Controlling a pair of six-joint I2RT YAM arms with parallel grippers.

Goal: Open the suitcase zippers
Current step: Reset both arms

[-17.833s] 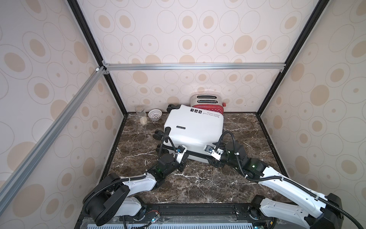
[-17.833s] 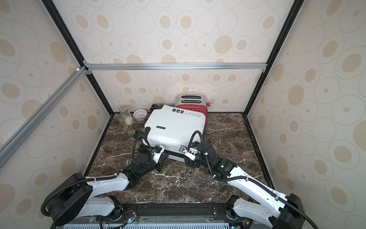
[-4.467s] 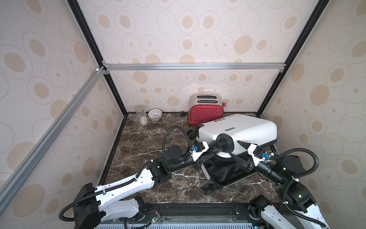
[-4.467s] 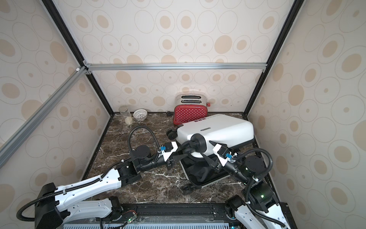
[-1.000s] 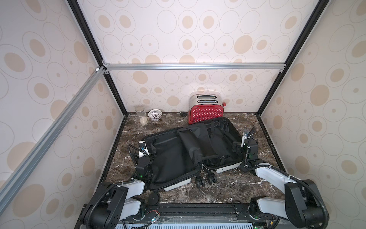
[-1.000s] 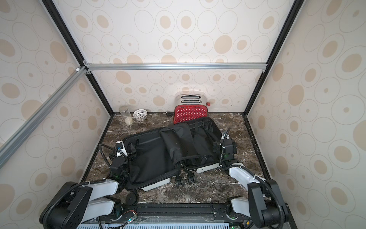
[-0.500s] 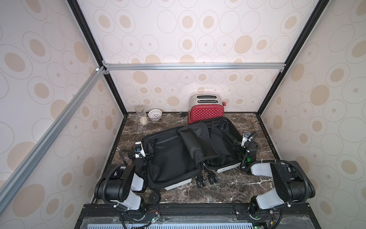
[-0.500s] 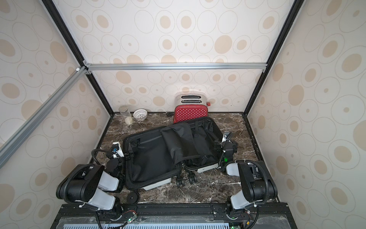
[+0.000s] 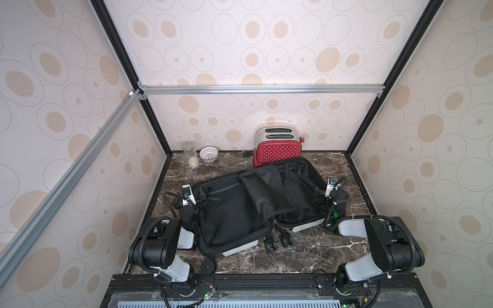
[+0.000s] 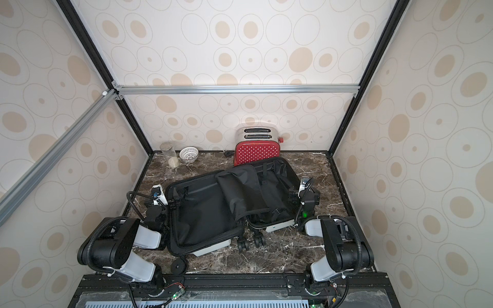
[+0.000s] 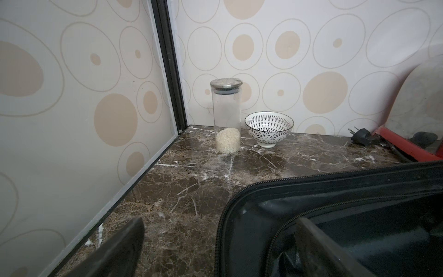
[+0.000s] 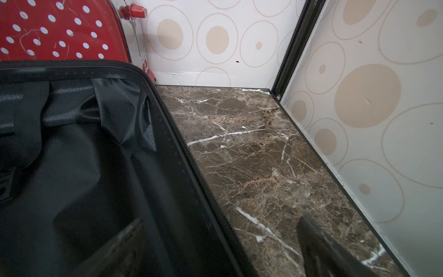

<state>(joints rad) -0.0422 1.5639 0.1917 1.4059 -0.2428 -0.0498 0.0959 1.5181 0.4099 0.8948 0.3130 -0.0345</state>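
The left gripper (image 9: 200,200) stands wide open and holds nothing; from the left wrist view one of its fingers (image 11: 119,247) hangs over bare surface (image 9: 306,248) and the other over black lining, with the rim of the suitcase (image 9: 232,213) between them; I cannot tell whether either touches the rim. The right gripper (image 9: 318,198) is spread just as wide and empty, straddling the opposite rim the same way; its inner finger (image 12: 119,242) is a dark blur against the lining.

The suitcase lies opened flat in the middle of the surface, both halves facing up, wheels (image 9: 277,241) toward me, its far rim just in front of the red toaster (image 9: 277,157). The zippers (image 11: 219,227) show as parted black teeth along each rim; I can make out no pull tabs. A loose lining flap drapes over the middle and hides the hinge; only slivers of white shell show at the near ends; both wrist views cut the fingers off at the frame edge. A jar (image 9: 190,157) and bowl (image 9: 209,154) sit in the far corner.
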